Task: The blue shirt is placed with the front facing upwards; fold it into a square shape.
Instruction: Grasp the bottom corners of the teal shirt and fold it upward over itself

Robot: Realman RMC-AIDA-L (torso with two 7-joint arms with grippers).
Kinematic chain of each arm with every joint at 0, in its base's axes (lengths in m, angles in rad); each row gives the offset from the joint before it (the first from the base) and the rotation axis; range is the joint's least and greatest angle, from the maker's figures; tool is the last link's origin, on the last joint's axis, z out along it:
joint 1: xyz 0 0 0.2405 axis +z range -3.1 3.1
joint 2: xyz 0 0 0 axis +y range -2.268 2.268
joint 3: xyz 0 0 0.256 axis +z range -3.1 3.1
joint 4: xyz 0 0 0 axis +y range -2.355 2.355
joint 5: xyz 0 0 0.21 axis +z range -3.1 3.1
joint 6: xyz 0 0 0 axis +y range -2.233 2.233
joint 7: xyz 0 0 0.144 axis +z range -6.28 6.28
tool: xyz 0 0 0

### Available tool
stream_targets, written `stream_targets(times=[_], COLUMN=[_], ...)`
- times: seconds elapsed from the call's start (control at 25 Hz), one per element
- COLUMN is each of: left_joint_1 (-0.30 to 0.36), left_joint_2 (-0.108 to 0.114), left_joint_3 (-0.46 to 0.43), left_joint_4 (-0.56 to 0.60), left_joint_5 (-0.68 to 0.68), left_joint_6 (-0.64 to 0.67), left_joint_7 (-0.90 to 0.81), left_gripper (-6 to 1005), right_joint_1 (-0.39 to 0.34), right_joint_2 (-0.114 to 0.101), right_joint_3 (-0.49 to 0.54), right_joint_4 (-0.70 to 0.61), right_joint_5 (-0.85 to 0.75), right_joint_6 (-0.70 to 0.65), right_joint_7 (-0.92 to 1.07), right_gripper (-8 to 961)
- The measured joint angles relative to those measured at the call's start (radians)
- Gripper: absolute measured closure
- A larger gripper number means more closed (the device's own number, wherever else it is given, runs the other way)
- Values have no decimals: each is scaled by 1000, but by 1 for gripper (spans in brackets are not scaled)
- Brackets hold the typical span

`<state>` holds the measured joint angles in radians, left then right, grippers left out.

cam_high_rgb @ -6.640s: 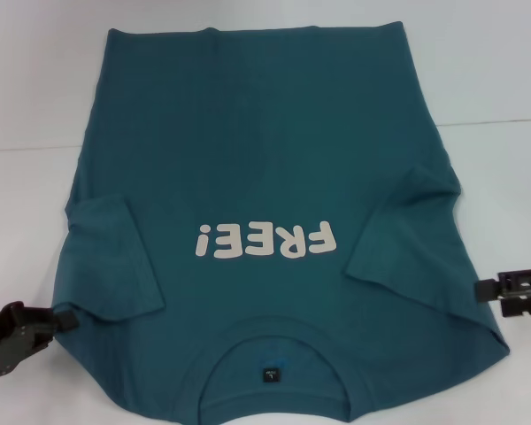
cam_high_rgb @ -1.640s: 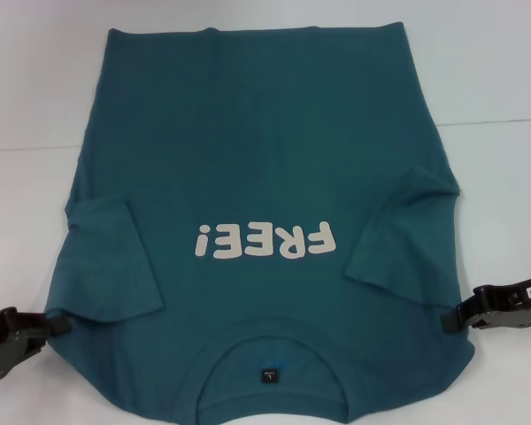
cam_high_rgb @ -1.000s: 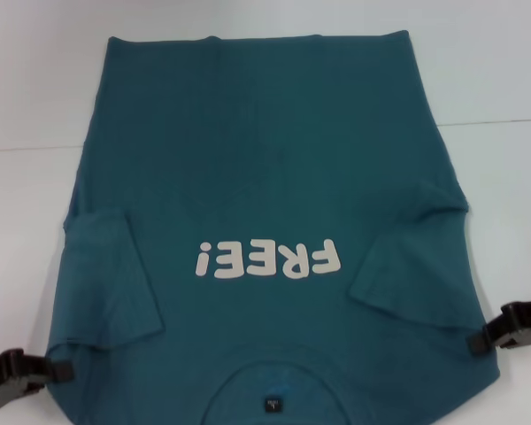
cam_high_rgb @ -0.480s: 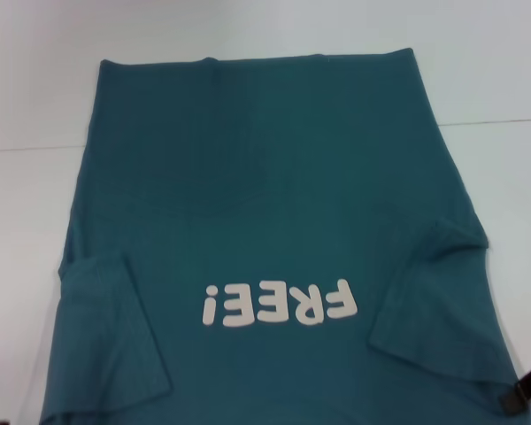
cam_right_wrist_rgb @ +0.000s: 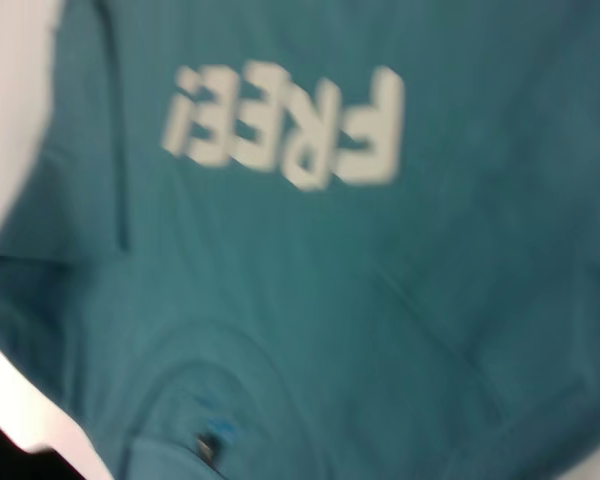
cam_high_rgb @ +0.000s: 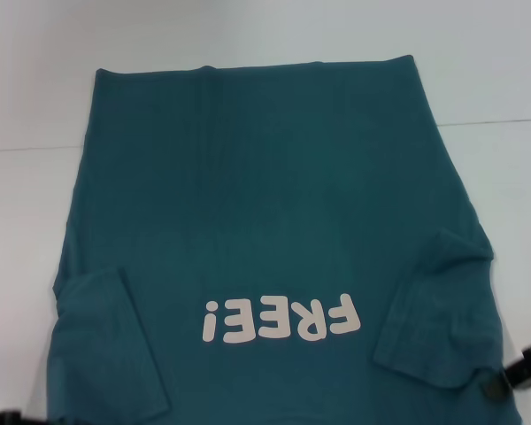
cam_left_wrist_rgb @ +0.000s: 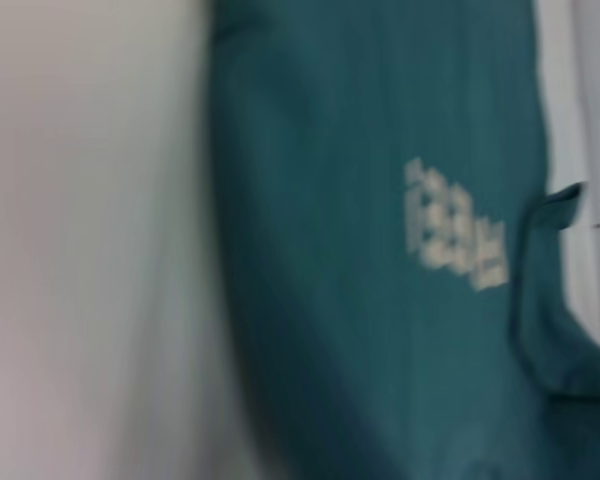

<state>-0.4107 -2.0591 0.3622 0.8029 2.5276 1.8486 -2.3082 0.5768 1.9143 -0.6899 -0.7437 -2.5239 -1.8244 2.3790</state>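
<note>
My right fingers pinch the blue shirt at its shoulder edge; left fingers pinch the shirt too.

The blue shirt has slid toward the lower edge of the head view: its "FREE!" print sits lower, and the collar has left the frame. Both grippers dropped too; the right gripper shows at lower right, and only a sliver of the left gripper at the lower left corner.
</note>
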Motion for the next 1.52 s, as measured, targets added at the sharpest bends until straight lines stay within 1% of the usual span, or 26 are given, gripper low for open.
stream_targets(times=[0.04, 0.16, 0.24, 0.36, 0.4, 0.48, 0.56, 0.68, 0.72, 0.84, 0.88, 0.92, 0.96, 1.04, 1.2, 1.36, 1.48, 1.52], left_joint_1=[-14, -87, -143, -215, -243, -274, -304, -345, -363, -394, -394, -423, -425, -440, -468, -501, -527, -535], left_joint_2=[3, 26, 47, 68, 72, 73, 72, 60, 55, 50, 50, 49, 48, 42, 23, 5, 3, 3], left_joint_3=[-2, -5, -4, 2, 4, 4, 5, 6, 6, 6, 6, 18, 21, 42, 82, 126, 151, 158], left_joint_4=[-9, -56, -95, -144, -162, -178, -191, -204, -210, -229, -229, -248, -250, -257, -262, -265, -284, -293], left_joint_5=[-4, -28, -37, -39, -39, -40, -40, -40, -41, -40, -40, -38, -38, -43, -48, -49, -47, -45], left_joint_6=[-1, -26, -77, -167, -216, -277, -343, -460, -520, -619, -619, -700, -708, -759, -859, -936, -984, -1001], left_joint_7=[-3, -35, -71, -108, -119, -128, -136, -147, -150, -153, -153, -154, -154, -154, -154, -154, -154, -154], left_gripper=[960, 960, 960, 960, 960, 960, 960, 960, 960, 960, 960, 960, 960, 960, 960, 961, 961, 961], right_joint_1=[4, 14, 21, 32, 36, 46, 58, 83, 91, 111, 114, 118, 121, 125, 134, 148, 171, 188], right_joint_2=[-2, -8, -10, -11, -10, -6, 0, 15, 21, 38, 42, 45, 49, 51, 52, 52, 46, 41], right_joint_3=[2, 17, 49, 101, 112, 119, 119, 111, 109, 101, 99, 94, 90, 86, 78, 50, 21, -10], right_joint_4=[0, 3, 4, 7, 9, 11, 13, 15, 16, 19, 21, 25, 30, 40, 67, 83, 108, 121], right_joint_5=[29, 84, 107, 122, 128, 142, 153, 158, 156, 148, 148, 148, 148, 148, 148, 148, 149, 146], right_joint_6=[0, 24, 65, 160, 192, 253, 309, 398, 425, 502, 525, 549, 571, 612, 696, 749, 770, 787], right_joint_7=[-4, 2, 27, 74, 84, 97, 102, 103, 103, 103, 103, 103, 103, 103, 103, 103, 103, 103], right_gripper=[914, 914, 914, 914, 913, 913, 913, 913, 913, 913, 912, 912, 912, 912, 912, 911, 911, 911])
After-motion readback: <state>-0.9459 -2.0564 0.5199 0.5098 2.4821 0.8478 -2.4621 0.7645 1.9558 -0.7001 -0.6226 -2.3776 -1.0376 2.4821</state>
